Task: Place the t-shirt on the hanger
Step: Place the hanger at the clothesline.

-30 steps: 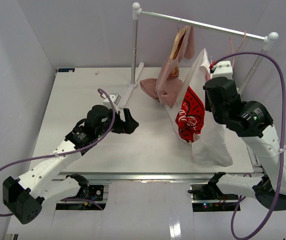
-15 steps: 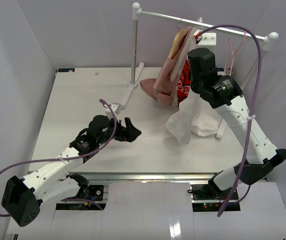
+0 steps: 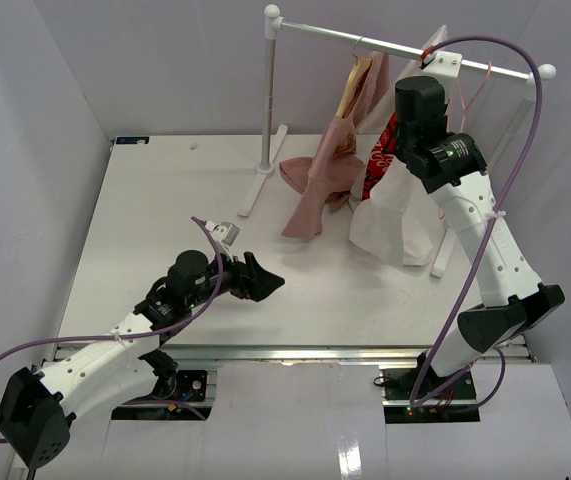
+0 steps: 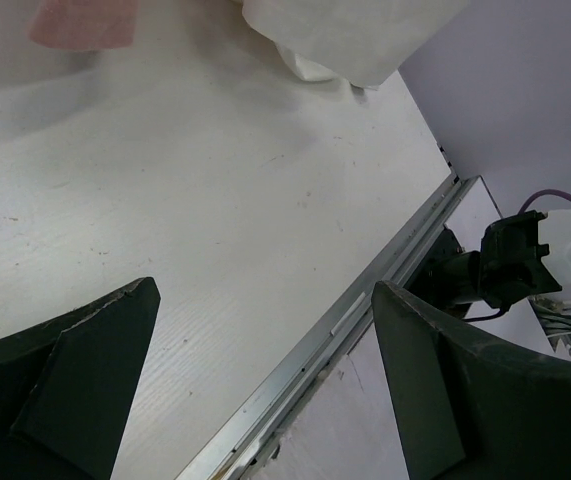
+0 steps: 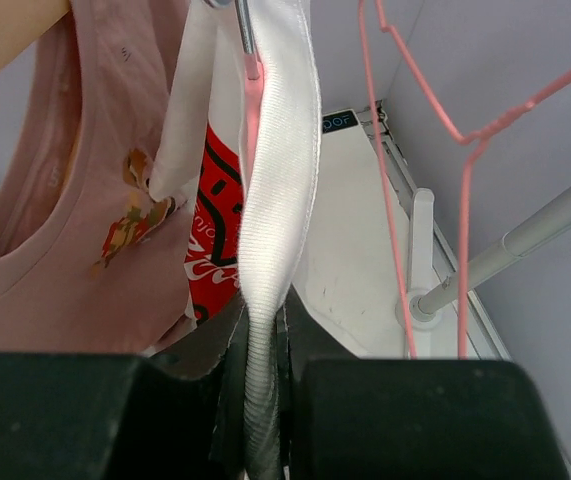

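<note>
Two pincers, one working: my right pincer (image 5: 258, 400) is clamped on the t-shirt's (image 3: 390, 215) ribbed white edge, holding it high beside the hanger (image 5: 387, 200) on the rail (image 3: 365, 40), presumably for threading. My left pincer (image 4: 260, 370) gapes idle over the worktop (image 3: 165, 200).

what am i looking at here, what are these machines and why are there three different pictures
These are two robot arms bolted to a white table. The overhead picture comes from a fixed camera above and behind them. The other two come from small cameras on each wrist, showing that arm's own fingers. The left gripper is open and empty, low over the table. The right gripper is up at the clothes rail and pinches the white t-shirt with the red print. A dusty-pink garment hangs beside it, clear of the table. A thin pink hanger hangs bare nearby.
</note>
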You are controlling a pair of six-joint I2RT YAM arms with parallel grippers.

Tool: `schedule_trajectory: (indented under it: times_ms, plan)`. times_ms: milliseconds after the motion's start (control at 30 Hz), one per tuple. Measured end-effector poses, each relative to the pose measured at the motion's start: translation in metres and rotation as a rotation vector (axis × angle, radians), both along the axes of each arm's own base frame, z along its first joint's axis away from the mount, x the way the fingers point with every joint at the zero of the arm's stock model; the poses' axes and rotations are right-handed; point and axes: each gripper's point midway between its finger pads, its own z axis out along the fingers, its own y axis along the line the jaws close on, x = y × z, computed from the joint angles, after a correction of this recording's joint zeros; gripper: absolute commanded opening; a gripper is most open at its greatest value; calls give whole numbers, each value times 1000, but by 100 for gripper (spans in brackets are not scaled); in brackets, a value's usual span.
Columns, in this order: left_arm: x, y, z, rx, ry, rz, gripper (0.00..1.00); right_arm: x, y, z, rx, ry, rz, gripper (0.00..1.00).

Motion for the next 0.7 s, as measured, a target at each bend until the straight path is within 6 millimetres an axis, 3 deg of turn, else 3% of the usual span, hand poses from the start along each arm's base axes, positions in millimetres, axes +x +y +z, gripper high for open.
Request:
schedule_trajectory:
  times_ms: [233,500,700]
  plan:
    - [3,1,1,4,-18,12,98,19,-20,-4,49,-18,-49,8]
    - [9,3,3,10,-46,33,98,49,-12,-34,74,24,-27,8]
    - [9,5,-3,21,-54,37,98,55,-7,-37,102,-15,-11,8]
